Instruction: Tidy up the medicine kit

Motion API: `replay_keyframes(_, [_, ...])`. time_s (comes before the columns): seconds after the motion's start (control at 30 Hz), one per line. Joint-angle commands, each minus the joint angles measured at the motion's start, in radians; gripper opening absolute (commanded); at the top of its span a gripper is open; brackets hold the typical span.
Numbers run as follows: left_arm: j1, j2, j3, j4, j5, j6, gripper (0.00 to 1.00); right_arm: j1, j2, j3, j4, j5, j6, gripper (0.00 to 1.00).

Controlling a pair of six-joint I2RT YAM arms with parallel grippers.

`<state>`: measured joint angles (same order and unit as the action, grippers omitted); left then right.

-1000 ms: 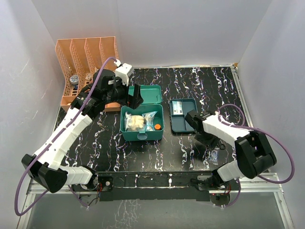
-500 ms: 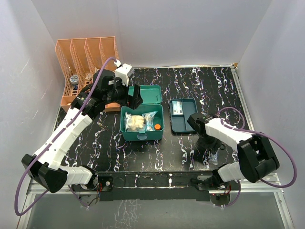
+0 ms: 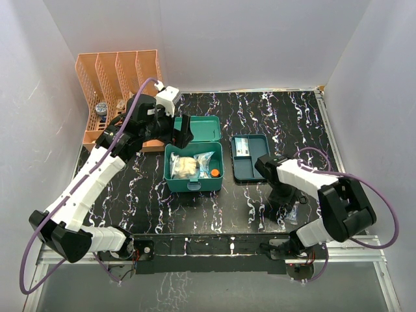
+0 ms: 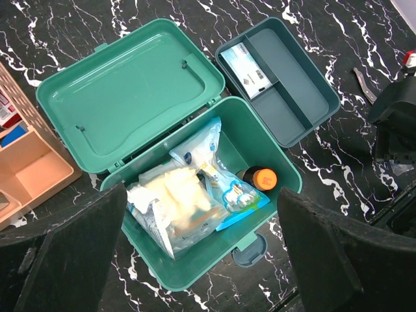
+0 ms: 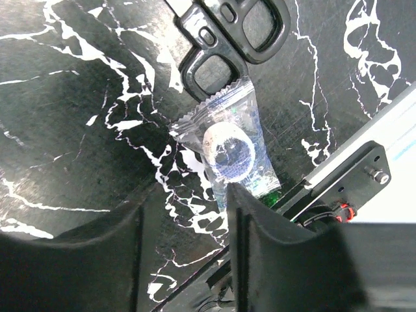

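Observation:
The medicine kit [image 3: 194,177] lies open mid-table with its lid [image 3: 199,129] folded back. In the left wrist view the kit [image 4: 195,260] holds clear bags of supplies [image 4: 175,201] and an orange-capped bottle [image 4: 260,177]. The darker teal insert tray [image 3: 250,159] sits to its right on the table and holds a white box [image 4: 242,65]. My left gripper [image 4: 201,260] is open and empty, hovering above the kit. My right gripper [image 5: 185,253] is open and low over the table. A clear packet with a white tape roll [image 5: 231,146] lies just ahead of its right finger [image 5: 279,253].
An orange slotted rack [image 3: 120,81] stands at the back left and holds small items. Black scissors handles [image 5: 234,32] lie beside the packet. The table's front metal rail [image 5: 364,162] is close to my right gripper. White walls enclose the table.
My right arm has shifted slightly and its wrist has come lower over the front right of the table. My left arm has barely moved.

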<state>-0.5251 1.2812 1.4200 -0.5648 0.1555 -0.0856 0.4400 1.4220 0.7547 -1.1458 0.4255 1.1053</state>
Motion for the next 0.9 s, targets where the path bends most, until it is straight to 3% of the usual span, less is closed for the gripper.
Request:
replay_keyframes(0.0, [0.008, -0.015, 0.049, -0.012, -0.017, 0.019, 0.99, -0.021, 0.042, 0.020, 0.013, -0.003, -0.008, 0.36])
replay_keyframes(0.27, [0.009, -0.014, 0.019, 0.010, -0.007, 0.026, 0.99, -0.036, 0.044, 0.023, 0.067, -0.048, -0.024, 0.25])
replay_keyframes(0.47, [0.011, -0.022, 0.002, 0.015, -0.007, 0.031, 0.99, -0.040, 0.028, 0.014, 0.119, -0.067, -0.066, 0.00])
replay_keyframes(0.63, [0.013, -0.026, 0.001, 0.013, -0.008, 0.027, 0.99, -0.038, 0.026, 0.020, 0.135, -0.058, -0.075, 0.00])
replay_keyframes(0.87, [0.013, -0.021, 0.004, 0.014, -0.003, 0.016, 0.99, -0.033, -0.097, 0.090, -0.024, 0.081, 0.095, 0.03])
